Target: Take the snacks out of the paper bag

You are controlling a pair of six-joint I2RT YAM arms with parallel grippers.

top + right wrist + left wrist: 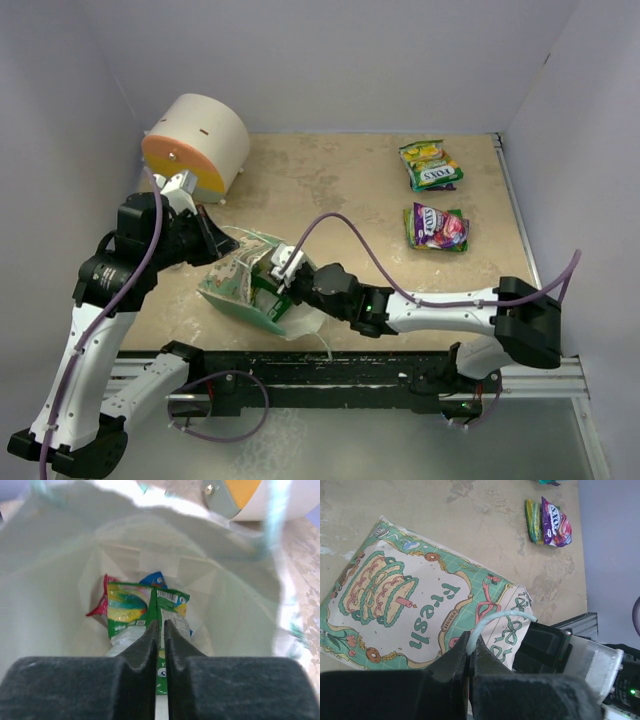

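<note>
The paper bag lies tilted on its side near the front edge of the table, its mouth toward the right arm. The left hand is pressed together on the bag's rim, where the pale string handle loops out from between its fingers. How much paper it grips is hidden by its own dark body.

The right hand is just reaching into the bag's mouth — from above its fingers are lost in the opening. Its own camera shows the fingers closed to a thin slit, short of the green-white packets that lie further in the bag. Behind them a pink packet peeks out at the left and a blue scrap above, both mostly covered; what the blue one is cannot be told.

Two piles of snacks lie out on the table, well apart from the bag: one topped by the FOX'S packet and, nearer, one topped by the purple packet. The cream cylinder sits at the far left — the right wrist view catches only its blurred edge.
</note>
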